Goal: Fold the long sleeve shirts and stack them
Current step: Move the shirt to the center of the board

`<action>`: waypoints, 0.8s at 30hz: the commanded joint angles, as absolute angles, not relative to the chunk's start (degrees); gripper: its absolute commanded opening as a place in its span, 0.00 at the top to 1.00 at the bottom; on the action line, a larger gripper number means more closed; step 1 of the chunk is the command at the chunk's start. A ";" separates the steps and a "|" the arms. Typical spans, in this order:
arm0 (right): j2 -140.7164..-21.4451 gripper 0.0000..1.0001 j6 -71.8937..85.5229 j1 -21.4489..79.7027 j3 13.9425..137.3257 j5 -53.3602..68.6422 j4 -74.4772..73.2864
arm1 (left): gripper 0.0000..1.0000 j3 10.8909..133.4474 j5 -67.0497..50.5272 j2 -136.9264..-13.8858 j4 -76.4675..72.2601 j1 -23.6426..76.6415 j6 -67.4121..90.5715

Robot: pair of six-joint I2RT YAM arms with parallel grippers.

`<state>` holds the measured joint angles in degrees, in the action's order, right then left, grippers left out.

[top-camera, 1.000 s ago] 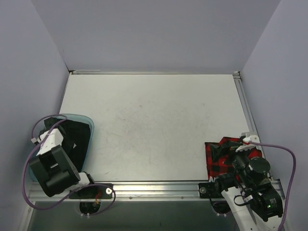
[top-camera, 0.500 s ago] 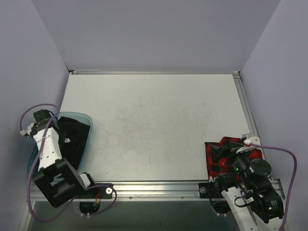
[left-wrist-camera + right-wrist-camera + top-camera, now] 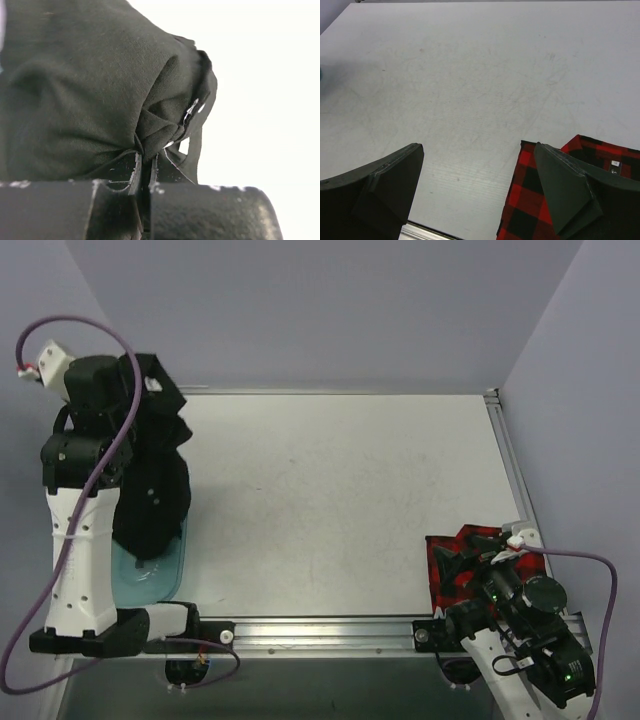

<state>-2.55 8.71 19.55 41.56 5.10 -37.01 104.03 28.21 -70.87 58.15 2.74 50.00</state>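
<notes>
**Now the black shirt hangs above the tub, pinched in the left jaws**

The translucent teal tub [image 3: 165, 578] sits at the counter's [image 3: 320, 490] near-left corner. The black shirt [image 3: 152, 475] hangs over it as 1 long dark column. Its lower end overlaps the tub's mouth in the top view, and I cannot tell whether that end still touches the inside. Nothing else shows in the tub.

A second ago the left arm [image 3: 75, 530] was bent low over the tub, and the black shirt lay bunched inside it. The arm now stands tall against the left wall, with the shirt drawn up beneath its raised wrist. The right arm [image 3: 520, 640] and the red-and-black check shirt [image 3: 455, 565] sit where they were.

In the left wrist view the left jaws are pressed together on a gathered fold of the black shirt. The cloth bulges up and to the left of them, and a narrow strip trails down on the right.

The right jaws are spread wide and hold nothing. They hover low over the counter's near-right corner. The check shirt lies flat there, just under and beside the right-hand finger [image 3: 570, 185], with its small white neck label facing up.
</notes>
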 commanded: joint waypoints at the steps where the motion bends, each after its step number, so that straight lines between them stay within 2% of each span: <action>1: -1.85 0.00 8.44 20.04 40.96 3.52 -34.45 | 1.00 121.51 31.81 -80.02 51.51 14.80 45.28; 2: -1.50 0.00 8.44 20.04 40.96 3.34 -34.45 | 1.00 131.82 31.64 -82.77 50.89 16.85 43.61; 6: -2.02 0.01 8.18 20.04 41.31 2.37 -34.80 | 1.00 152.78 25.95 -98.04 43.37 27.23 35.80; 8: -2.20 0.01 8.00 20.04 41.48 1.93 -35.07 | 1.00 154.86 20.52 -100.28 37.04 32.40 34.11; 12: -2.55 0.01 8.09 20.04 41.75 1.41 -35.77 | 1.00 142.95 13.81 -96.70 15.98 37.44 30.59; 15: -3.07 0.01 8.00 20.04 42.01 1.58 -36.39 | 0.96 125.91 10.64 -90.74 5.94 37.79 29.53; 16: -3.34 0.01 7.74 20.04 42.10 1.76 -36.47 | 0.94 113.42 10.63 -88.44 3.19 37.88 29.62; 17: -3.77 0.01 7.65 19.95 42.71 1.93 -36.74 | 0.89 106.16 11.33 -85.81 -0.84 37.88 30.05; 18: -4.13 0.01 7.56 19.95 42.98 2.11 -36.83 | 0.80 98.86 12.29 -79.69 -9.58 37.79 30.75; 19: -4.65 0.01 7.38 20.04 43.41 2.46 -37.26 | 0.53 82.17 14.04 -76.41 -13.76 37.62 31.72; 20: -5.70 0.01 6.86 19.95 43.85 2.98 -37.44 | 0.38 75.22 18.59 -73.33 -16.58 37.62 33.47; 22: -6.94 0.00 6.59 20.04 45.26 4.56 -37.79 | 0.24 62.02 21.17 -65.07 -19.34 35.78 39.53; 23: -8.34 0.00 6.07 20.04 45.70 5.35 -37.88 | 0.14 51.61 22.23 -62.43 -18.47 35.34 41.29; 24: -9.13 0.00 6.15 20.04 46.66 6.75 -37.97 | 0.11 47.24 21.89 -57.44 -15.76 34.64 44.79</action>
